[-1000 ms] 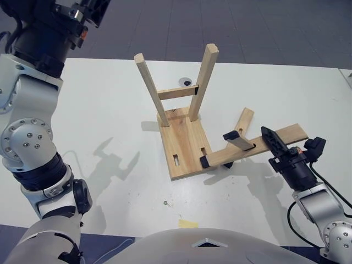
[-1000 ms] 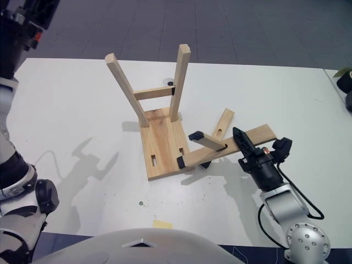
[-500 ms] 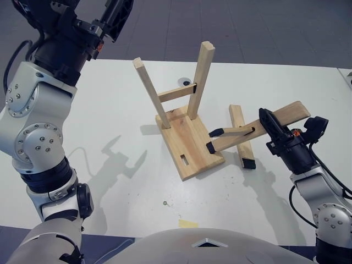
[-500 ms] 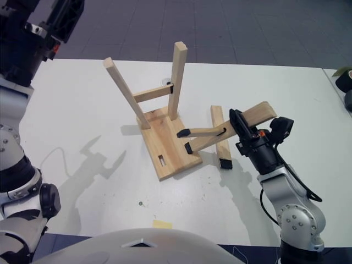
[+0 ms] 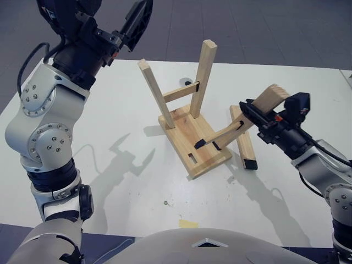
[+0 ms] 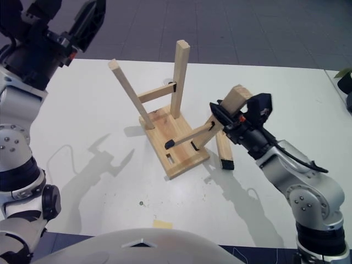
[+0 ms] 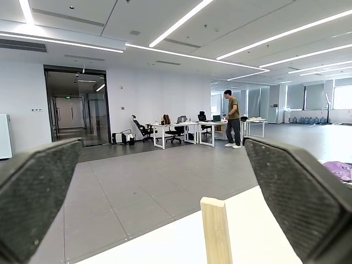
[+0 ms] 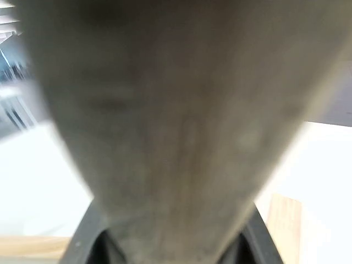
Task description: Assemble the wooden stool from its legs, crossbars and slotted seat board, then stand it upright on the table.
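The slotted seat board (image 5: 202, 147) lies flat on the white table (image 5: 104, 110). Two legs (image 5: 155, 93) (image 5: 201, 77) stand up from it, joined by a crossbar (image 5: 179, 92). My right gripper (image 5: 254, 113) is shut on a third leg (image 5: 270, 98) and holds it tilted, low end at the board's right edge. A thin crossbar (image 5: 217, 136) sticks out from that leg over the board. A fourth leg (image 5: 244, 140) lies on the table under the held one. My left gripper (image 5: 137, 19) hangs open, high and left of the stool, with nothing between its pads (image 7: 33, 198).
A small round fitting (image 5: 187, 82) sits on the table behind the stool. Near the front edge lie a yellow scrap of tape (image 5: 188, 223) and a tiny screw (image 5: 165, 203). A dark object (image 6: 345, 82) stands at the table's far right.
My right gripper has lifted its leg and swung it up and left toward the seat board. The board with its two legs has turned and shifted. My left arm has moved in toward the stool.
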{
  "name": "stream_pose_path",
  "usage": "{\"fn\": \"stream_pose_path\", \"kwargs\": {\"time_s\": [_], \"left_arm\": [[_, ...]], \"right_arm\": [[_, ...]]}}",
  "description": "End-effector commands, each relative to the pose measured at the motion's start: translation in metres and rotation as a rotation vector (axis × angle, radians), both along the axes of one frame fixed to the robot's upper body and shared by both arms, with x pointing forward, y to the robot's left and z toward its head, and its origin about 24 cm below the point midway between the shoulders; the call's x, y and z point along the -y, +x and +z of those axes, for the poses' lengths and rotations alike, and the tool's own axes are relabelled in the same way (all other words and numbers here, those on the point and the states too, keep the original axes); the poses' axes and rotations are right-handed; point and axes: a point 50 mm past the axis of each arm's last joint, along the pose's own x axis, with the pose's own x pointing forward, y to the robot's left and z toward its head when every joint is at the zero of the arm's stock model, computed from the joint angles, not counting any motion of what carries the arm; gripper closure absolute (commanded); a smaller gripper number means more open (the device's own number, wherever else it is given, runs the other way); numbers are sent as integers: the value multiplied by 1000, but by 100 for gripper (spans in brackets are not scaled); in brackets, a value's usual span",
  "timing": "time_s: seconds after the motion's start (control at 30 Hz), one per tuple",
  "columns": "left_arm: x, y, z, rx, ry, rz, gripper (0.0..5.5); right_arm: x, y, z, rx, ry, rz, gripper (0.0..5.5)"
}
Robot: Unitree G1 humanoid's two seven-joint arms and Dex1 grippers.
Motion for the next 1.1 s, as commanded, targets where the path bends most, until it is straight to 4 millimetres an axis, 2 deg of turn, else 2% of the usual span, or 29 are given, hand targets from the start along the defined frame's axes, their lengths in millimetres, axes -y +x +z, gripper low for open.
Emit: {"fn": "stream_pose_path", "kwargs": {"time_s": [0.03, 0.13, 0.23, 0.33, 0.47, 0.57, 0.7, 0.83, 0.9, 1.03, 1.1], "left_arm": [[13, 0, -4, -3, 51, -35, 10], [12, 0, -7, -9, 55, -32, 10], [13, 0, -12, -20, 49, -32, 10], [15, 0, -14, -26, 50, -45, 10], [16, 4, -13, -38, 42, -59, 10], [18, 5, -13, -38, 55, -76, 10], [17, 6, -17, -60, 46, -72, 10], [17, 7, -17, -67, 43, -77, 10], [19, 7, -18, -71, 51, -89, 10], [22, 7, -21, -82, 57, -109, 10], [23, 7, -21, -83, 56, -112, 10]], "right_arm": [[-4, 10, -47, -185, -229, -111, 443], [9, -1, -79, -227, -164, -250, 441], [6, -13, -101, -181, -151, -331, 441], [-10, 1, -99, -108, -120, -315, 441], [-27, 37, -86, -114, -32, -297, 441], [-22, 48, -81, -117, -14, -335, 442], [-19, 48, -78, -82, -40, -342, 442], [-21, 50, -63, 12, 9, -335, 442], [-22, 52, -47, 90, 42, -331, 400], [-24, 58, 3, 272, 175, -299, 337], [-23, 54, 31, 371, 282, -263, 312]]}}
